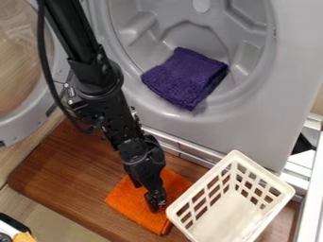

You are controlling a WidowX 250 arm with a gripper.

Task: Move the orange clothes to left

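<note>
The orange cloth (133,201) lies flat on the brown wooden board, just left of the white basket, its right edge close to the basket's side. My gripper (155,202) points down onto the middle of the cloth, low at its surface. The arm hides part of the cloth's upper side. Whether the fingers hold any fabric cannot be made out.
A white slatted basket (225,221) stands at the lower right. Behind is the grey washer drum with a folded purple cloth (184,78) at its opening. The round door (25,120) hangs at the left; bare board (60,182) extends left of the orange cloth.
</note>
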